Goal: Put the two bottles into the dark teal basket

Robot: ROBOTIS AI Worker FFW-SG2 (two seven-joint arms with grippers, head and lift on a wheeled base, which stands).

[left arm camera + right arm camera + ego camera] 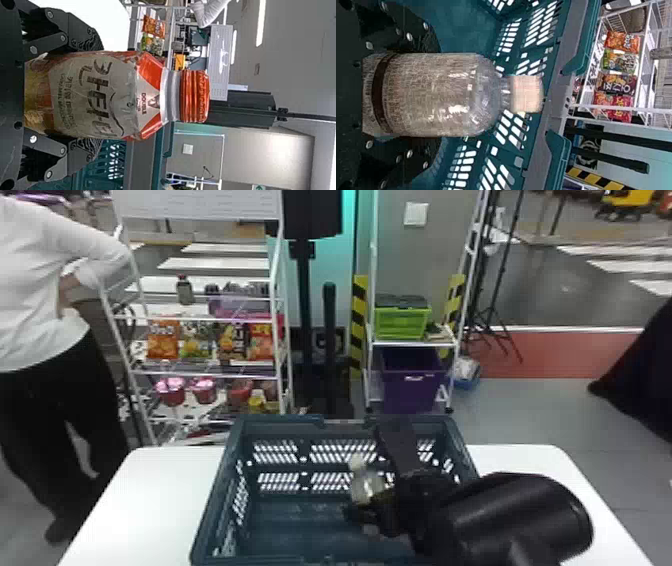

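Over the right half of the dark teal basket [280, 515], my right gripper [372, 510] is opening around a clear bottle [367, 486] with a pale cap, upright inside the rim. The right wrist view shows that clear bottle [435, 95] between the two fingers of my right gripper [431, 95], with the basket's slotted wall [552, 99] behind it. In the left wrist view, my left gripper [93, 95] is shut on a bottle with a red cap [119, 97], and the basket [136, 162] lies off to one side of it.
The basket stands on a white table [155, 490]. Beyond are a snack rack [210, 320] on the left and a shelf with a green crate [402, 321] and a purple bin [410, 385]. The right forearm [520, 515] crosses the basket's right side.
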